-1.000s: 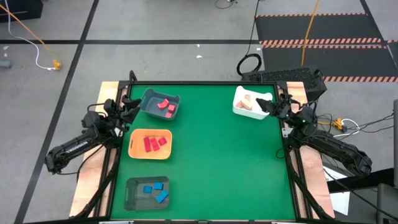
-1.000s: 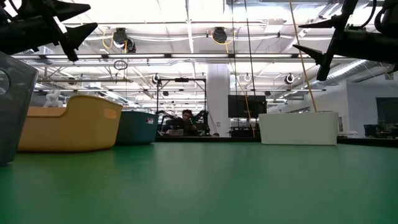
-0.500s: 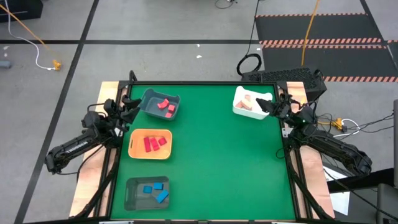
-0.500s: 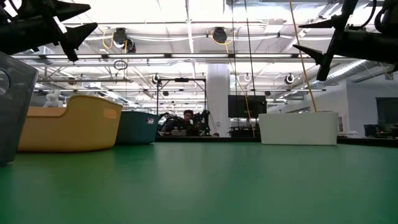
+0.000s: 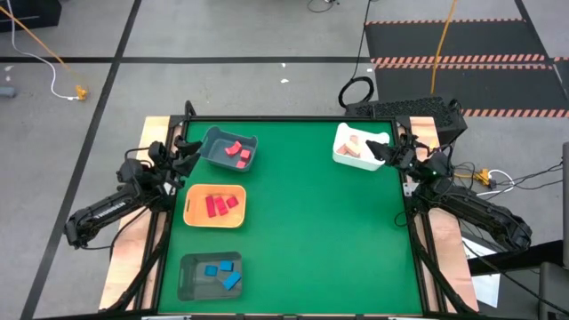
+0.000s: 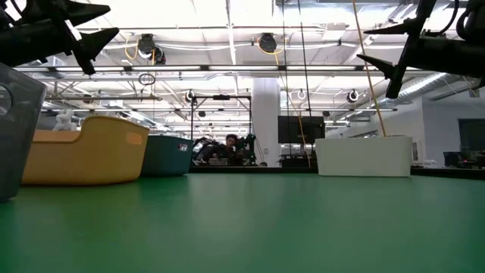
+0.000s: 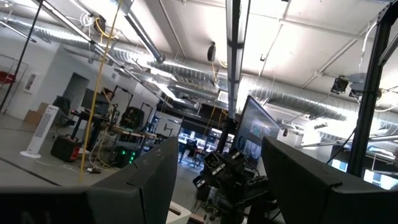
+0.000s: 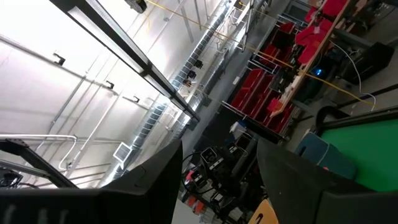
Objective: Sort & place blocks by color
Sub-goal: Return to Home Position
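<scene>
The blocks lie in four trays. Red blocks [image 5: 236, 150] are in the far grey tray [image 5: 216, 140], and more red ones [image 5: 219, 205] are in the orange tray [image 5: 197, 217]. Blue blocks [image 5: 223, 271] sit in the near grey tray [image 5: 190, 286], and tan blocks [image 5: 353, 149] in the white tray [image 5: 341, 156]. My left gripper [image 5: 189, 151] hangs open in the air at the table's far left, beside the far grey tray. My right gripper [image 5: 375, 149] hangs open at the far right, over the white tray's edge. Both tilt upward with nothing between their fingers.
The green table top [image 5: 320, 231] lies bare in the middle and on the right. In the low view, the far grey tray [image 6: 91, 148] and the white tray [image 6: 364, 155] stand far across the table. A person sits in the room behind it.
</scene>
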You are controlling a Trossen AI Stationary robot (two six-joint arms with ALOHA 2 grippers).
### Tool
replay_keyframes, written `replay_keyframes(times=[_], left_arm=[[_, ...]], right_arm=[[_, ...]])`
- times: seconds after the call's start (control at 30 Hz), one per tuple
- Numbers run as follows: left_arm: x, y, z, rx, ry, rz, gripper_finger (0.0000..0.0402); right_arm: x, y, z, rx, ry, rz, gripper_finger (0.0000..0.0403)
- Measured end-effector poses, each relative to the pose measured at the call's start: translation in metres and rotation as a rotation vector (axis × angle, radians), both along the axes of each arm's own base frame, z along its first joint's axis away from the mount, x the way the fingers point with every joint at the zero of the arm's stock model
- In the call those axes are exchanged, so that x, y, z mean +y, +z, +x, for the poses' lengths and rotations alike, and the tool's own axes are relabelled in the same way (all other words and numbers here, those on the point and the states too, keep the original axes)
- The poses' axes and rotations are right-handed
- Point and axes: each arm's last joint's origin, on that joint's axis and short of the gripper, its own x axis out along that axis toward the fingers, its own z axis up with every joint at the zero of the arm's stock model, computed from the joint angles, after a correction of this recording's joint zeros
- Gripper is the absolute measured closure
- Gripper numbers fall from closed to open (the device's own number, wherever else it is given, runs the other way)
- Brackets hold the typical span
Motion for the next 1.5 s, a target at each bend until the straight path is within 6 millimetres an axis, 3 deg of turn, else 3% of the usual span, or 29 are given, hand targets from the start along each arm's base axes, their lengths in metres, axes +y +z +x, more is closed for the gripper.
replay_keyframes(times=[1.5], left_arm=[[0.0000,0.0000,0.0000,0.000,0.000,0.000,0.0169]], right_arm=[[0.0000,0.0000,0.0000,0.000,0.000,0.000,0.0202]])
